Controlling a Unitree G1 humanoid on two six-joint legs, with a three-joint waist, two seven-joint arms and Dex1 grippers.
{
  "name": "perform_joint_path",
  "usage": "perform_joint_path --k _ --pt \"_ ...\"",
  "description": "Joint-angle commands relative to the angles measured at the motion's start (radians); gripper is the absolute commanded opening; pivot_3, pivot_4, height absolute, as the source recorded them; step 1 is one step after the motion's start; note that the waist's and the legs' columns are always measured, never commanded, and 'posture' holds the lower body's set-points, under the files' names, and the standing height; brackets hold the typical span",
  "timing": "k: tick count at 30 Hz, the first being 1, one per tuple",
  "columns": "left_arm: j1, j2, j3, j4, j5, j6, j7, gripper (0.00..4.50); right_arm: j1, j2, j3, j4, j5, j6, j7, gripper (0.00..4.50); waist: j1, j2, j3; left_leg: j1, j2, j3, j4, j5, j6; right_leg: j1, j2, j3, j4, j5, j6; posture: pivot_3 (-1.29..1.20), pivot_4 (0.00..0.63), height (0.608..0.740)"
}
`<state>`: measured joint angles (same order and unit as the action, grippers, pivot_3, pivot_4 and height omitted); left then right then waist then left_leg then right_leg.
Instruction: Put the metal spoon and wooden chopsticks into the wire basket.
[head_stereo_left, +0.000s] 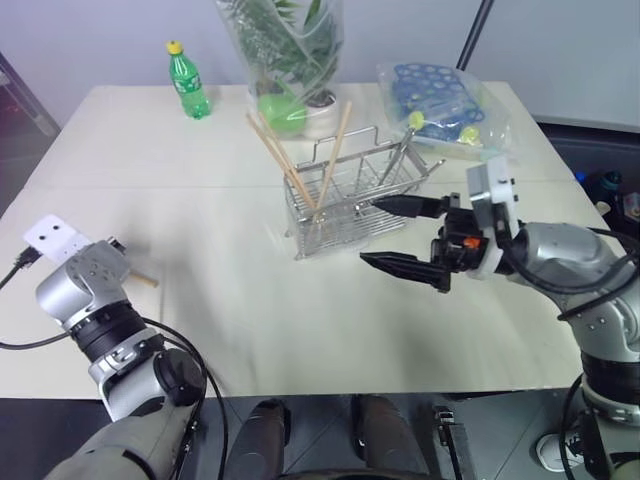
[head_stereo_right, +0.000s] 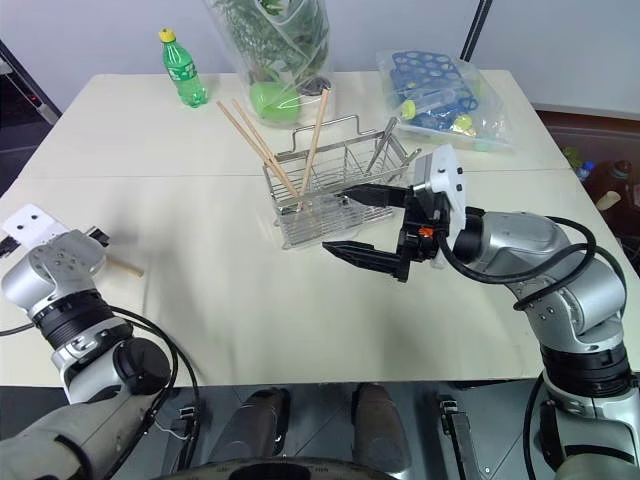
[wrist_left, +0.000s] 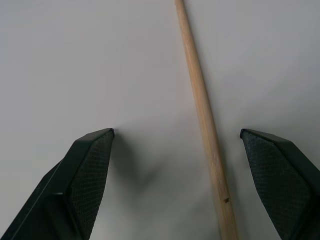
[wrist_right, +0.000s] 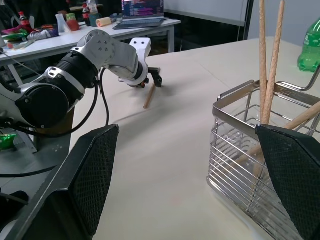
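Left gripper (wrist_left: 175, 150) spread wide astride last chopstick (wrist_left: 205, 130) near tabletop's left edge, poised to grasp. Right gripper (head_stereo_left: 400, 235) released, empty, beside basket (head_stereo_left: 350, 195) holding spoon (head_stereo_right: 381, 146) and sticks.

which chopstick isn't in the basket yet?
The thin light-brown wooden chopstick lying flat on the table, between the open left pincer fingers. The other chopsticks stand leaning in the silver wire basket.

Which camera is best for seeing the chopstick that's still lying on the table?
The left wrist view: the chopstick lies on the table between the open left end effector fingers. Head views show only its tip beside that arm. The right wrist view shows it small and far away.
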<state>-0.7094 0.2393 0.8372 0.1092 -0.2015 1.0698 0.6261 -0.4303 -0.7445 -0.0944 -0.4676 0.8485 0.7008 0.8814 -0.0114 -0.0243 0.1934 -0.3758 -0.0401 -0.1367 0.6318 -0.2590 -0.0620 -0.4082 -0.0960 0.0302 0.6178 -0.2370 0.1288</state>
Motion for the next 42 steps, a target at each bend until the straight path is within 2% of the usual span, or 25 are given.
perform_joint_path --k 1,4,7,11,13,14,22,28,31,33,36,38,40,42 --pt "0.026 0.027 -0.003 0.008 0.018 -0.02 -0.005 4.24 -0.01 0.006 -0.032 -0.019 0.013 -0.017 -0.003 4.5 -0.001 0.0 0.0 0.0 0.0 0.0 0.0 0.0 0.0 0.0 0.0 0.0 0.0 0.0 0.0 0.0 0.15 0.74" --pt "0.036 0.029 -0.005 0.007 0.021 -0.023 -0.005 4.24 -0.009 0.011 -0.036 -0.017 0.017 -0.017 -0.008 4.5 -0.003 0.0 0.0 0.001 0.0 0.0 0.0 0.0 0.0 0.0 0.0 0.0 0.0 0.0 0.0 0.0 0.15 0.74" --pt "0.041 0.025 -0.003 0.006 0.015 -0.024 -0.007 3.42 -0.016 0.02 -0.049 -0.014 0.041 -0.002 -0.025 4.5 -0.004 0.0 0.0 0.001 0.0 0.0 0.0 0.0 0.0 0.0 0.0 0.0 0.001 0.0 0.0 0.0 0.15 0.74" --pt "0.041 0.023 0.002 0.007 0.012 -0.028 -0.003 1.54 -0.017 0.012 -0.061 -0.013 0.062 0.016 -0.029 4.5 -0.003 0.0 0.0 0.001 0.0 0.0 0.0 0.0 0.0 0.0 0.0 0.0 0.001 0.0 0.0 0.0 0.15 0.74" --pt "0.041 0.025 0.001 0.008 0.012 -0.031 -0.002 0.41 -0.014 0.006 -0.064 -0.014 0.068 0.022 -0.026 4.5 -0.003 0.0 0.0 0.001 0.0 0.0 0.0 0.0 0.0 0.0 0.0 0.0 0.001 0.0 0.0 0.0 0.15 0.74" --pt "0.04 0.026 0.001 0.009 0.012 -0.032 -0.002 0.05 -0.014 0.003 -0.066 -0.014 0.071 0.026 -0.025 4.5 -0.003 0.0 0.0 0.001 0.0 0.0 0.0 0.0 0.0 0.0 0.0 0.0 0.001 0.0 0.0 0.0 0.15 0.74" --pt "0.04 0.052 -0.014 0.019 0.017 -0.022 -0.016 0.05 -0.014 -0.018 -0.083 -0.01 0.095 0.054 -0.024 4.5 -0.003 0.0 0.0 0.001 0.0 0.0 0.0 0.0 0.0 0.0 0.0 0.0 0.001 0.0 0.0 0.0 0.15 0.74" --pt "-0.035 0.079 0.003 0.014 -0.014 -0.027 -0.023 0.05 -0.014 -0.037 -0.095 -0.016 0.116 0.075 -0.027 4.5 0.0 0.0 0.0 0.0 0.0 0.0 0.0 0.0 0.0 0.0 0.0 0.0 0.001 0.0 0.0 0.0 0.15 0.74" --pt "-0.055 0.165 -0.168 0.029 0.026 -0.126 -0.154 0.05 -0.005 -0.04 -0.105 -0.019 0.112 0.077 -0.037 4.5 -0.001 0.0 0.0 0.0 0.0 0.0 0.0 0.0 0.0 0.0 0.0 0.0 0.0 0.0 0.0 0.0 0.15 0.74" --pt "-0.075 0.192 -0.232 0.037 0.019 -0.183 -0.231 0.05 0.001 -0.039 -0.11 -0.017 0.107 0.074 -0.044 4.5 0.0 0.0 0.0 -0.001 0.0 0.0 0.0 0.0 0.0 -0.001 0.0 0.0 0.0 0.0 0.0 0.0 0.15 0.74" --pt "-0.124 0.203 -0.302 0.023 -0.048 -0.37 -0.442 0.05 0.025 -0.025 -0.115 -0.011 0.092 0.063 -0.066 4.5 0.008 -0.001 0.0 -0.001 0.0 0.0 0.0 0.0 0.0 0.0 0.0 0.0 0.0 0.0 0.0 0.0 0.15 0.74" --pt "-0.14 0.199 -0.362 -0.007 -0.124 -0.439 -0.64 0.05 0.047 -0.008 -0.114 -0.012 0.088 0.056 -0.089 4.5 0.008 -0.001 0.0 -0.001 0.0 0.0 0.0 0.0 0.0 0.0 -0.001 0.0 -0.001 0.0 0.0 0.0 0.15 0.74" --pt "-0.135 0.165 -0.389 -0.105 -0.289 -0.403 -0.839 0.05 0.068 0.014 -0.112 -0.022 0.082 0.044 -0.11 4.5 0.005 -0.001 0.0 -0.002 0.0 0.001 0.0 0.0 -0.001 -0.001 -0.001 0.0 -0.002 0.0 0.0 0.0 0.15 0.74" --pt "-0.126 0.162 -0.407 -0.172 -0.369 -0.41 -0.95 0.05 0.077 0.033 -0.111 -0.026 0.074 0.032 -0.132 4.5 0.001 0.0 0.0 -0.004 0.0 0.001 0.0 0.0 -0.001 -0.001 -0.001 0.0 -0.002 0.0 0.0 0.0 0.15 0.74"
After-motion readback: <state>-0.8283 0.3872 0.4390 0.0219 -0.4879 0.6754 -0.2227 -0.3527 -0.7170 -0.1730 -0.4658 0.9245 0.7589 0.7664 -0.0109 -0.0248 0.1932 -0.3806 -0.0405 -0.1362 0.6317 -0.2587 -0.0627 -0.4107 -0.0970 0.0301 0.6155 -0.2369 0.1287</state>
